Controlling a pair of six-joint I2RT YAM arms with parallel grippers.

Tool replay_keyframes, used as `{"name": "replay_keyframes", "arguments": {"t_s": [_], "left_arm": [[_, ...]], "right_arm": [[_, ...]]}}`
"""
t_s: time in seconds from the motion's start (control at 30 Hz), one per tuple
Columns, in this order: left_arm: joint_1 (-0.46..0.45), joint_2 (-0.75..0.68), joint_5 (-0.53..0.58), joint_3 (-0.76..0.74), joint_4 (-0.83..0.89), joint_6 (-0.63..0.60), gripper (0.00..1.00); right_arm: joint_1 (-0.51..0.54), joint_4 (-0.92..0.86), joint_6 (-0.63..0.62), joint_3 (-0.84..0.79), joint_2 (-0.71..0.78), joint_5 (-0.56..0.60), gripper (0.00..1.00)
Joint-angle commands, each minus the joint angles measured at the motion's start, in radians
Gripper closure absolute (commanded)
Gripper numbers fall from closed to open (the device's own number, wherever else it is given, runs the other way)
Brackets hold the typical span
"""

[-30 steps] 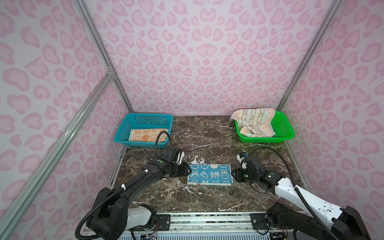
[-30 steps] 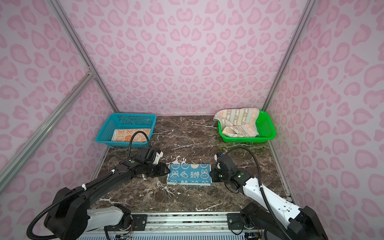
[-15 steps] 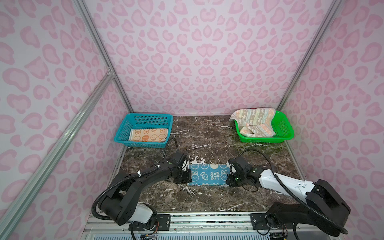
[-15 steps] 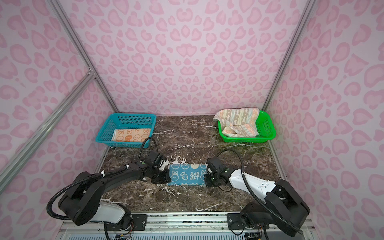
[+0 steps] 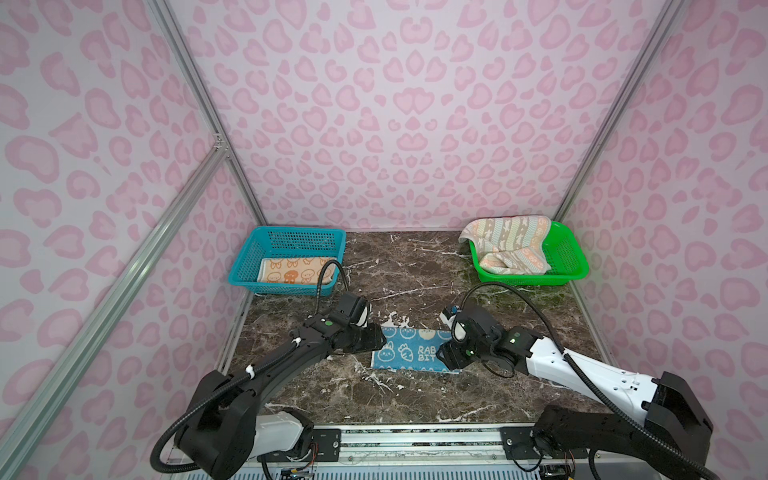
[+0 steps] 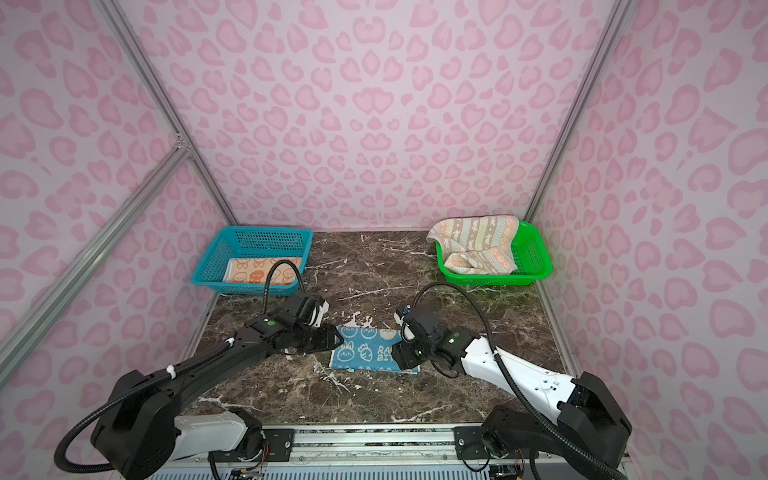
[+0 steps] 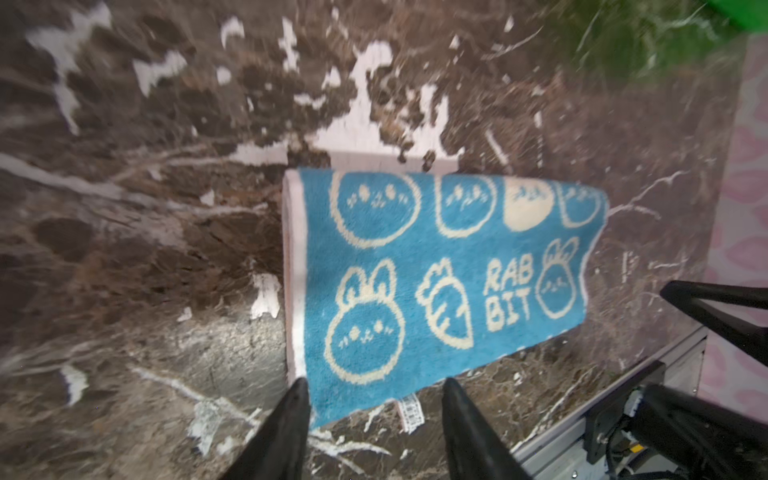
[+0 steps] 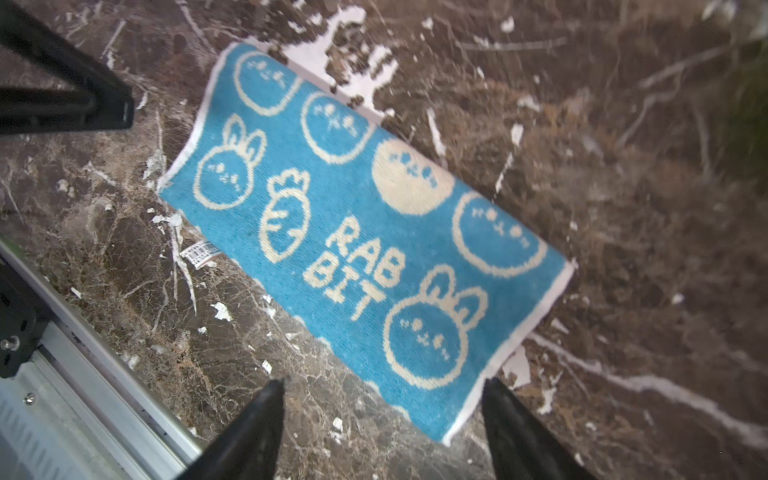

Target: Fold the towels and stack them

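A blue towel (image 5: 409, 349) (image 6: 365, 351) printed "RABBIT" lies folded into a long strip at the front middle of the marble table. My left gripper (image 5: 379, 337) (image 7: 376, 384) is open at the strip's left end, its fingers straddling the near corner of the blue towel (image 7: 436, 270). At the right end my right gripper (image 5: 442, 355) (image 8: 385, 384) stands open, with the blue towel's (image 8: 365, 232) near corner between its fingers. Neither holds anything. An orange towel (image 5: 297, 270) lies flat in the blue basket (image 5: 299, 241). A striped towel (image 5: 507, 245) sits crumpled in the green basket (image 5: 569, 257).
Both baskets stand at the back, blue one left, green one right. A metal rail (image 5: 415, 432) runs along the table's front edge, close to both arms. Pink patterned walls close in the sides and back. A small white label (image 8: 201, 251) sticks out from under the blue towel.
My right gripper, narrower at the blue towel's right end half a second ago, has opened wider. The towel now lies free on the table as a strip.
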State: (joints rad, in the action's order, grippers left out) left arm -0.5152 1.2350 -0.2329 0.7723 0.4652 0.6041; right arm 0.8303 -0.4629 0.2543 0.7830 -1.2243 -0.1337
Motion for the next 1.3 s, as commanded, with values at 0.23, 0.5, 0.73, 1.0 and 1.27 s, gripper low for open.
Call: {"name": "replay_keyframes", "arguments": {"t_s": [0.23,0.5,0.73,1.0,1.27], "left_arm": [[0.175,-0.279,0.065,-0.112,0.06,0.078,0.17],[0.231,-0.346,-0.005,-0.239,0.041,0.135,0.04],[0.248,-0.286,-0.102,-0.273,-0.028,0.153,0.03],[0.248,-0.144,-0.181,-0.285,-0.116,0.148,0.02],[0.24,0.009,-0.326,-0.331,-0.342,0.223,0.02]], "right_arm": [[0.174,0.086,-0.481,0.122,-0.26,0.082,0.19],[0.184,0.136,-0.541,0.19,-0.452,-0.001,0.25],[0.172,0.124,-0.551,0.252,-0.574,-0.02,0.33],[0.164,0.188,-0.566,0.207,-0.604,-0.013,0.49],[0.113,0.346,-0.493,0.137,-0.556,-0.113,0.76]]}}
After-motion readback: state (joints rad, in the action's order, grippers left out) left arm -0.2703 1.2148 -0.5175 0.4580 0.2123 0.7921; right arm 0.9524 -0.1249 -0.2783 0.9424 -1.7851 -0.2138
